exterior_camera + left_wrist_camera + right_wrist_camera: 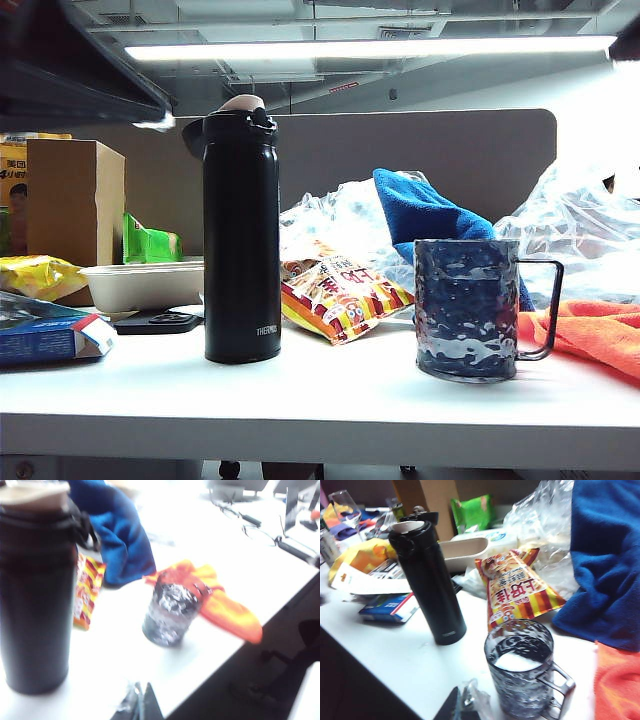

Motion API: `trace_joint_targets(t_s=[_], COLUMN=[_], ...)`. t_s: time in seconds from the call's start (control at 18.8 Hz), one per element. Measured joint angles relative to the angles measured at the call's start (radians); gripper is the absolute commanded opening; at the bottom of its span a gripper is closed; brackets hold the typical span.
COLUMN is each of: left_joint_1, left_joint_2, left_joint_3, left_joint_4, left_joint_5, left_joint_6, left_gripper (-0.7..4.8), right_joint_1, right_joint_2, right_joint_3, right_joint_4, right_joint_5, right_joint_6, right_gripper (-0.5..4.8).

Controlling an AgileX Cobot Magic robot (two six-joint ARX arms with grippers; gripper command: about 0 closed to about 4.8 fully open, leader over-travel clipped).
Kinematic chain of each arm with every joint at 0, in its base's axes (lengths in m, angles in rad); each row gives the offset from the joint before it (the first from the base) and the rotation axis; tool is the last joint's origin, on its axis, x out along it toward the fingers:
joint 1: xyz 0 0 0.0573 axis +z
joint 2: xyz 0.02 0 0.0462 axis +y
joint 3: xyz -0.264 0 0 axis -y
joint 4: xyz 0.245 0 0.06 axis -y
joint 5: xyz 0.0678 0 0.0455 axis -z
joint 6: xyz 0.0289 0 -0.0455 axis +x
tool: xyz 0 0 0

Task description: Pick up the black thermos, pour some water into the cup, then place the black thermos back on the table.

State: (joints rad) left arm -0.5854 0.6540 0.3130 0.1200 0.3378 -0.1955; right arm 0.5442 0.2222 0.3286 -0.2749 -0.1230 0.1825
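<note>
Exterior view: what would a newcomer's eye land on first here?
The black thermos stands upright left of centre on the table, its lid flipped open. To its right, apart from it, sits the cup, handle pointing right. Between and behind them lies a red-and-yellow snack packet; no end effector touches either.

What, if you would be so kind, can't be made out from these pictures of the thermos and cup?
- Left gripper: left wrist view, only closed fingertips show at the frame edge, blurred.
- Right gripper: right wrist view, likewise cut off.
- Both grippers: cut off in the exterior view.
- Black thermos: opaque, so its contents are hidden.
- Cup: exterior view, the wall hides the inside.
</note>
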Motion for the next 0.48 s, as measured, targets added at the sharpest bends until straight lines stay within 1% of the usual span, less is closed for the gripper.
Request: trace_joint_targets(t_s=[0.16, 0.27, 0.32, 0.48], left_joint_1=[0.0, 0.0, 0.0, -0.001], left_joint_2=[-0.089, -0.152, -0.179, -0.267], left_joint_3=[0.0, 0.0, 0.0, -0.012], left_joint_4=[-0.095, -0.15, -0.167, -0.208], left_joint_5=[-0.007, -0.045, -0.082, -0.267], left_joint_6=[0.019, 0.044, 0.047, 0.039], left_gripper=[-0.06, -0.06, -0.06, -0.06], right_joint_1=[0.0, 0.0, 0.0, 0.0], right_joint_2=[-0.053, -0.09, -0.104, -0.135], right_joint_3=[-0.072, -0.112, -0.127, -0.175], right_joint_4=[0.031, 0.042, 0.045, 0.049], right_joint_5=[0.037, 0.043, 0.043, 0.041], right_joint_6=[-0.004, -0.003, -0.003, 0.018], right_gripper=[-0.01, -0.01, -0.01, -0.01])
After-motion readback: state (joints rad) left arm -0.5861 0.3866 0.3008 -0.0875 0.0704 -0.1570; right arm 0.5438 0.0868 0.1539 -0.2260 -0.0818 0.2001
